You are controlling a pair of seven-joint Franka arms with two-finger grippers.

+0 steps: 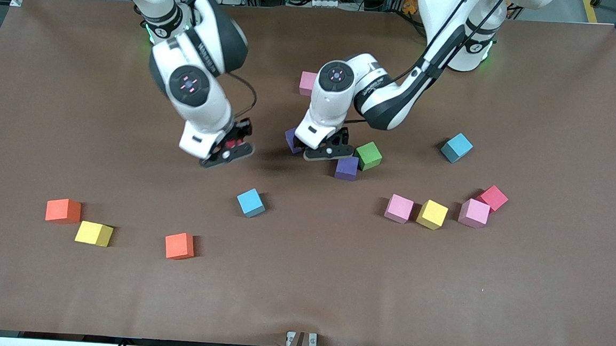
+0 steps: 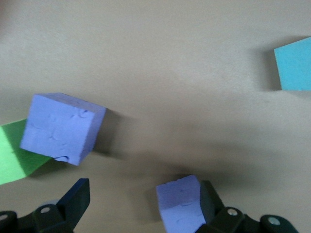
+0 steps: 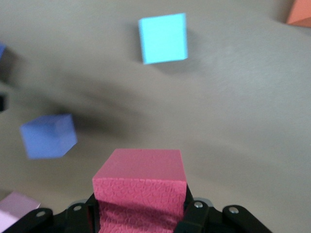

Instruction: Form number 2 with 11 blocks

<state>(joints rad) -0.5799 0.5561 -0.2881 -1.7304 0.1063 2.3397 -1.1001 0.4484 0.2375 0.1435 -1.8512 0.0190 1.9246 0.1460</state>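
Observation:
My right gripper [image 1: 227,148] is shut on a red cube [image 3: 141,187] and holds it above the table's middle, over bare cloth. My left gripper [image 1: 326,146] is open and well above a purple cube [image 1: 291,140]. In the left wrist view that cube [image 2: 180,204] lies below the jaws, partly hidden behind one finger [image 2: 210,194]. A second purple cube [image 1: 347,168] and a green cube [image 1: 368,155] lie beside the left gripper. A pink cube [image 1: 308,83] lies nearer the bases. The cubes are scattered and no digit 2 is in view.
Toward the left arm's end lie a teal cube [image 1: 456,147], a red [image 1: 493,198], two pink [image 1: 474,213] [image 1: 399,208] and a yellow [image 1: 432,214]. A light blue cube [image 1: 251,202] is mid-table. Two orange [image 1: 63,211] [image 1: 179,246] and a yellow [image 1: 93,233] lie toward the right arm's end.

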